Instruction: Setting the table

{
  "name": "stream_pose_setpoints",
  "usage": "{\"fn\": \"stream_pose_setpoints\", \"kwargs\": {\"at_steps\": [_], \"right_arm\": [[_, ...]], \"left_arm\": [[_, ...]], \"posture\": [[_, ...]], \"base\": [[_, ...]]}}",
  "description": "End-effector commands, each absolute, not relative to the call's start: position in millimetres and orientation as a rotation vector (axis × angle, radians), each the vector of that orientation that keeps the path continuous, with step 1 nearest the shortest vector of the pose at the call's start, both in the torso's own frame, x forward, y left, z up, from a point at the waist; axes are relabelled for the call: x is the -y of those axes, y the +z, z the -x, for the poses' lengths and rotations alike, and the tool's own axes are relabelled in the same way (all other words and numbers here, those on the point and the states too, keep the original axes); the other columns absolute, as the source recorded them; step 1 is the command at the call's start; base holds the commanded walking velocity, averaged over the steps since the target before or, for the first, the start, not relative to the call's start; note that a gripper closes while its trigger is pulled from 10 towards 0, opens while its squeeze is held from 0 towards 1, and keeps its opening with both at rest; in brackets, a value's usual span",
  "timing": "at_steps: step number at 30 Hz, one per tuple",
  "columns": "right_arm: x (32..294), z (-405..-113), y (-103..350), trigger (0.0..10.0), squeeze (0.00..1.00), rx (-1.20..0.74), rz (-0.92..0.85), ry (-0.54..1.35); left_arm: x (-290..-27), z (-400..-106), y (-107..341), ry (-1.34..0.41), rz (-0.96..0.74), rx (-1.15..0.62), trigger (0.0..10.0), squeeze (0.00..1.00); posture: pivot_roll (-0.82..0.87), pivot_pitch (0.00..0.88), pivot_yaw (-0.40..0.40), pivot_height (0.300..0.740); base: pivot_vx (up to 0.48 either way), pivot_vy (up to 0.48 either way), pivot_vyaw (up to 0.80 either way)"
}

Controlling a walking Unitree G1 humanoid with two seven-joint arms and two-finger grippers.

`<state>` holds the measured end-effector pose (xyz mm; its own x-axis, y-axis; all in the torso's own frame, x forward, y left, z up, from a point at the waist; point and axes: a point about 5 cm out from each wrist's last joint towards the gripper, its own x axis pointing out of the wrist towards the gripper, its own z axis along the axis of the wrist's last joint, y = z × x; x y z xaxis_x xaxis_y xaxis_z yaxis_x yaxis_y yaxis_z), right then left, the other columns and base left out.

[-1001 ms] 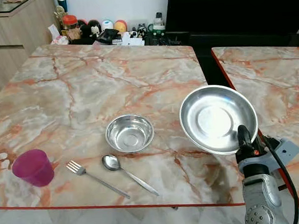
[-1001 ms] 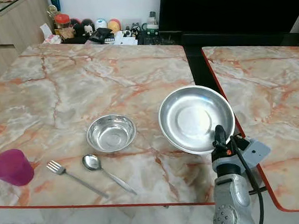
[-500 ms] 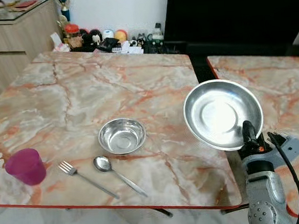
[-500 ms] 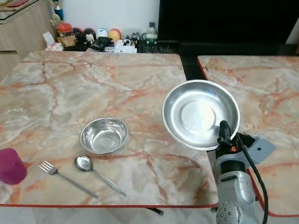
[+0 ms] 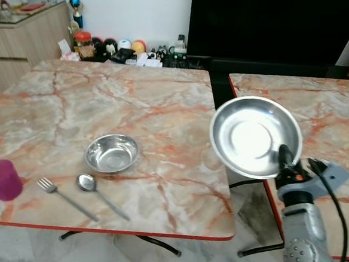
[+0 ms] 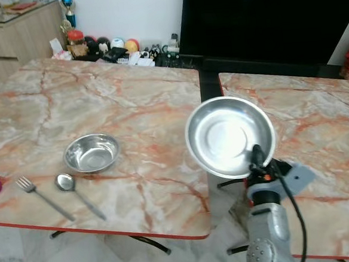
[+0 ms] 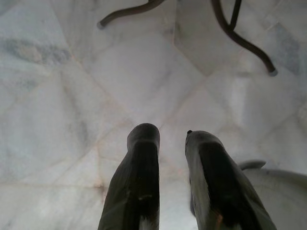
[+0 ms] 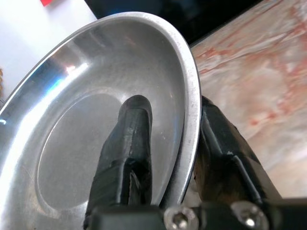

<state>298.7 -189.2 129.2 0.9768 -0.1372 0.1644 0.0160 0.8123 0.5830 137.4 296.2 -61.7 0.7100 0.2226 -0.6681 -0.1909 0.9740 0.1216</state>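
Note:
My right gripper [image 5: 282,158] is shut on the rim of a shiny steel plate [image 5: 254,136], held tilted in the air over the gap between two marble tables. The right wrist view shows one finger [image 8: 129,139] inside the plate [image 8: 96,110] and the other behind its rim. On the left table [image 5: 161,108] rest a small steel bowl [image 5: 111,153], a spoon [image 5: 95,190], a fork [image 5: 58,195] and a purple cup [image 5: 2,179] near the front edge. My left gripper [image 7: 171,139] hangs over the floor, its fingers a little apart with nothing between them.
A second marble table [image 5: 328,108] stands to the right across a narrow gap. Jars and small items [image 5: 127,47] crowd the space behind the left table. A large dark screen [image 5: 274,16] fills the back. Table legs [image 7: 240,33] curve over the pale tiled floor.
The whole view has shifted left, so the camera moved rightward. The plate stays clamped in my right gripper, now over the gap between tables instead of the left table's right edge.

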Motion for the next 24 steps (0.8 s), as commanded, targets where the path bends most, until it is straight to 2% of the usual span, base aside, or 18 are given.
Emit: {"fn": "stream_pose_setpoints", "kwargs": {"at_steps": [1,4,7,24], "right_arm": [[202.7,-295.2,133.5,10.0,0.00,0.234,-0.614,-0.124],[203.8,-294.8,132.8,10.0,0.00,0.232,-0.619,-0.130],[203.6,-294.2,132.3,10.0,0.00,0.234,-0.623,-0.136],[202.9,-293.7,130.5,10.0,0.00,0.236,-0.610,-0.146]], "left_arm": [[-290.3,-134.8,-65.3,0.200,-0.052,-0.765,10.0,0.00],[-289.4,-134.7,-65.7,0.197,-0.053,-0.767,10.0,0.00],[-288.9,-134.7,-65.9,0.192,-0.055,-0.769,10.0,0.00],[-287.8,-135.3,-66.2,0.187,-0.055,-0.771,10.0,0.00]], "posture": [[0.08,0.060,-0.050,0.740],[0.08,0.060,-0.049,0.740],[0.08,0.061,-0.047,0.740],[0.08,0.053,-0.045,0.740]], "base": [[0.000,-0.382,0.00],[0.000,-0.380,0.00],[0.000,-0.379,-0.52],[0.000,-0.380,0.00]]}}
